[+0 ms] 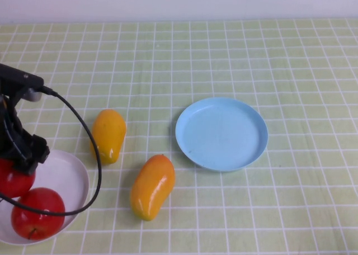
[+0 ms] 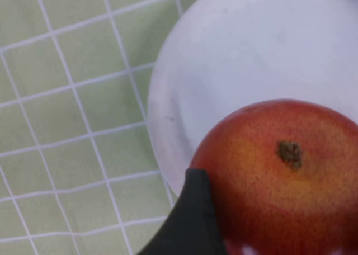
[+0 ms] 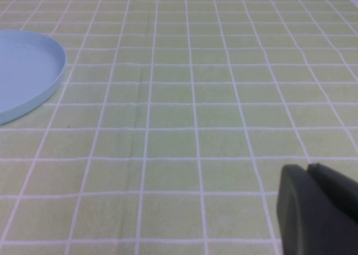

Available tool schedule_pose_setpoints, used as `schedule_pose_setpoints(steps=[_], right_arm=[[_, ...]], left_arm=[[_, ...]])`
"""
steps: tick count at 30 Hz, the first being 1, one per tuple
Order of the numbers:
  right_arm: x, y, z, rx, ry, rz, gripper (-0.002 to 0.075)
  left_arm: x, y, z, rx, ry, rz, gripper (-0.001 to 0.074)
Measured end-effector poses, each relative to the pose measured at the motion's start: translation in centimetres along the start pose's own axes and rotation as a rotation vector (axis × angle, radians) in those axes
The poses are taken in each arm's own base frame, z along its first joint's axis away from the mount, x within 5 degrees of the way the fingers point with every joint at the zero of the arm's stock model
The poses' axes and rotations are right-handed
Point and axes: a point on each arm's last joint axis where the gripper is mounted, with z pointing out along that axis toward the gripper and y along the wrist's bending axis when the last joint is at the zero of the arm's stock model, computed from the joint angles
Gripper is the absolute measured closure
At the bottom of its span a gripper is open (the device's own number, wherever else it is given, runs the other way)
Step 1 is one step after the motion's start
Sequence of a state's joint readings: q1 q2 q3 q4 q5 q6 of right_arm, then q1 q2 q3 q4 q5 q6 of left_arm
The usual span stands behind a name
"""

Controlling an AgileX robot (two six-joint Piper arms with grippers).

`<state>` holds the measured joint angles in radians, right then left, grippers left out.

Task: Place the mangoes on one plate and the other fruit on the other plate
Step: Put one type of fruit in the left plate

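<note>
My left gripper (image 1: 23, 154) hangs over the white plate (image 1: 70, 179) at the front left, shut on a red apple (image 1: 11, 181). In the left wrist view one dark finger (image 2: 190, 221) presses the side of this apple (image 2: 285, 176) above the white plate (image 2: 235, 59). A second red apple (image 1: 37, 213) lies on the same plate, nearer the front. Two mangoes lie on the cloth, one (image 1: 108, 135) beside the plate and one (image 1: 152, 186) further front. The light blue plate (image 1: 221, 133) holds nothing. My right gripper (image 3: 307, 168) is shut, low over bare cloth beside the blue plate (image 3: 25, 70), and is outside the high view.
A green checked cloth (image 1: 224, 53) covers the whole table. The left arm's black cable (image 1: 89, 137) loops down past the farther mango and across the white plate's rim.
</note>
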<state>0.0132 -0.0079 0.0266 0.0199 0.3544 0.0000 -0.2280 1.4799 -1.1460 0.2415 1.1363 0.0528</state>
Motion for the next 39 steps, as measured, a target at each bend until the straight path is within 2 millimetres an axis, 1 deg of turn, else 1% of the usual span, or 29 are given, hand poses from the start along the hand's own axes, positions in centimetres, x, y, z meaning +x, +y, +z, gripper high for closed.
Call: schedule_pose_setpoints(steps=[2,6,10,12,16,21,25,30,32,36,39], right_arm=[[0.0,0.0,0.0,0.000,0.000,0.000,0.0742],[0.0,0.0,0.0,0.000,0.000,0.000,0.0743],[0.0,0.0,0.0,0.000,0.000,0.000,0.0742],[0.0,0.0,0.0,0.000,0.000,0.000,0.0742],[0.0,0.0,0.0,0.000,0.000,0.000,0.0743],[0.0,0.0,0.0,0.000,0.000,0.000,0.0742],[0.0,0.0,0.0,0.000,0.000,0.000,0.0742],[0.0,0.0,0.0,0.000,0.000,0.000,0.0742],[0.0,0.0,0.0,0.000,0.000,0.000,0.0742],[0.0,0.0,0.0,0.000,0.000,0.000,0.0742],[0.0,0.0,0.0,0.000,0.000,0.000,0.0742]], left_arm=[[0.0,0.3,0.3,-0.018,-0.015,-0.019,0.0155],[-0.4,0.6,0.4,-0.040,-0.062,-0.028,0.0155],[-0.8,0.6,0.4,-0.043,-0.112,-0.028,0.0155],[-1.0,0.6,0.7,-0.041,-0.106,-0.028,0.0155],[-1.5,0.4,2.0,-0.035,-0.079,-0.018,0.0155],[-2.5,0.0,3.5,-0.020,-0.098,-0.011,0.0155],[-2.9,-0.3,4.6,0.000,-0.085,-0.014,0.0155],[-3.1,-0.6,5.4,0.025,-0.066,-0.025,0.0155],[-3.1,-0.7,5.4,0.029,-0.065,-0.028,0.0141],[-3.1,-0.7,5.4,0.031,-0.065,-0.033,0.0069],[-3.0,-0.7,5.3,0.033,-0.058,-0.042,0.0066]])
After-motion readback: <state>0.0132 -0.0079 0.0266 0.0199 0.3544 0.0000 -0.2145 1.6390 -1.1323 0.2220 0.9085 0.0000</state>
